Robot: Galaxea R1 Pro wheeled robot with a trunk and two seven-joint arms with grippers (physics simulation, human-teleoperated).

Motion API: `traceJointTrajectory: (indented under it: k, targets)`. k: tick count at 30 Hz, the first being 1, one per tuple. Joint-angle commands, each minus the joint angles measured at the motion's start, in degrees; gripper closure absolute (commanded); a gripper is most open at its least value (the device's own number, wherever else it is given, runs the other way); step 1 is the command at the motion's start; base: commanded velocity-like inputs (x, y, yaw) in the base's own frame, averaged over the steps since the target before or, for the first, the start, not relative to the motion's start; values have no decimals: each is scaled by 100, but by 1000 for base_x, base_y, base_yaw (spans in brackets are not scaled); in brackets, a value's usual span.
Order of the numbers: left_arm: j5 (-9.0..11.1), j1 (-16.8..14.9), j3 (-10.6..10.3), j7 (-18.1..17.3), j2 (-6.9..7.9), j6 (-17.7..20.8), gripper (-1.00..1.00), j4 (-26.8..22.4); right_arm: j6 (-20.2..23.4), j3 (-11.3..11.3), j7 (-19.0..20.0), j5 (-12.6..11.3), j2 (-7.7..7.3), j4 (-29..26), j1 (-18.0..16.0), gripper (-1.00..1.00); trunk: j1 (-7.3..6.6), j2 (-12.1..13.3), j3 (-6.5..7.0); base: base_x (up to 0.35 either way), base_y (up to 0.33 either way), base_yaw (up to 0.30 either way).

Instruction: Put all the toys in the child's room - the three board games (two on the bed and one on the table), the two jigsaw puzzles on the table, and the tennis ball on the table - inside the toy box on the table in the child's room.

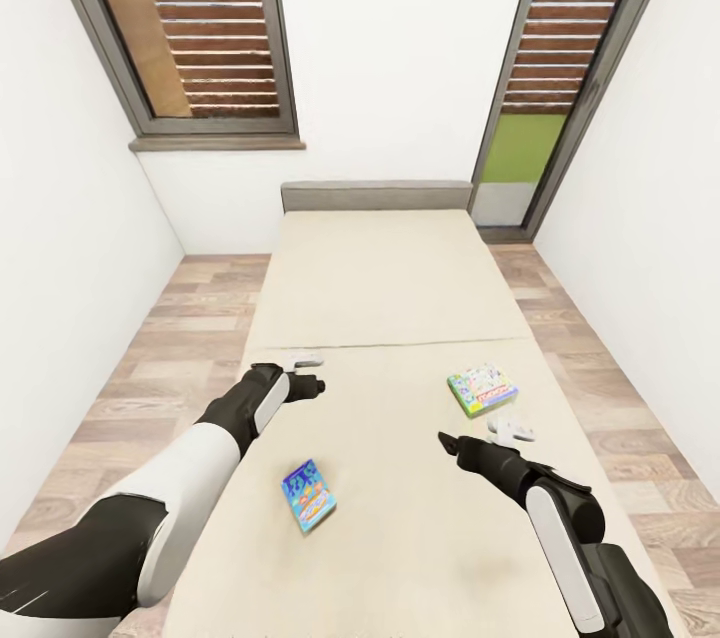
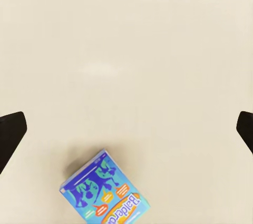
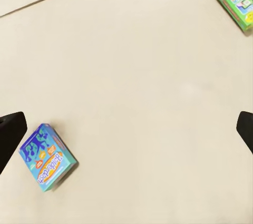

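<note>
While I hold both arms over the plain beige bed (image 1: 390,278), each tool, left (image 1: 318,385) and right (image 1: 443,440), gapes empty; the small blue game box (image 1: 308,496) lies lower centre, the green-bordered game box (image 1: 481,389) right of centre.

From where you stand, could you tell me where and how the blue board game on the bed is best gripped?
The blue board game lies flat on the bed, turned askew, with nothing touching it. Probably best to come straight down with the left gripper, which is open, and close the fingers across its two long edges, the narrower span.
</note>
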Motion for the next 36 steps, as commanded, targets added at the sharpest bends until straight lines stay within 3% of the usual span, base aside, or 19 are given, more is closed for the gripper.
traceJointTrajectory:
  k: [1,17,22,25,29,30,31,32,33,34,36]
  targets:
    - [63,-3,-42,53,0,25,-100,-9,21,9,-46,-51,-7,-9,-3,-100,3,-11,-19,0,0,0]
    - [79,-3,-49,534,-64,24,-100,-9,72,0,-34,-80,-15,-32,-9,-100,3,-11,-169,0,0,0]
    - [79,-3,-50,550,-74,22,-100,-9,364,-12,46,-120,-16,-119,-8,-100,3,-11,-216,0,0,0]
    - [79,-3,-50,553,-76,23,-100,-9,550,-56,335,-132,-17,-146,-9,-100,3,-11,-244,0,0,0]
    - [79,-3,-51,554,-77,22,-100,-9,759,-247,1329,-137,-39,-159,-11,-100,3,-11,-281,0,0,0]
    - [79,-3,-51,554,-77,21,-100,-9,838,-412,1938,-138,-89,-161,-10,-100,3,-11,-291,0,0,0]
    - [79,-3,-51,554,-77,20,-100,-9,869,-507,2274,-138,-126,-160,-7,-100,3,-11,-300,0,0,0]
    - [79,-3,-51,554,-77,18,-100,-9,910,-702,2965,-137,-214,-159,2,-100,3,-11,-309,0,0,0]
    - [79,-3,-51,554,-77,18,-100,-9,921,-796,3307,-130,-257,-157,6,-100,3,-11,-319,0,0,0]
    - [79,-3,-51,554,-77,17,-100,-9,925,-964,3949,-107,-337,-150,15,-100,3,-11,-328,0,0,0]
    - [79,-3,-51,554,-80,16,-100,-9,921,-1150,4701,-74,-414,-143,24,-100,3,-11,-347,0,0,0]
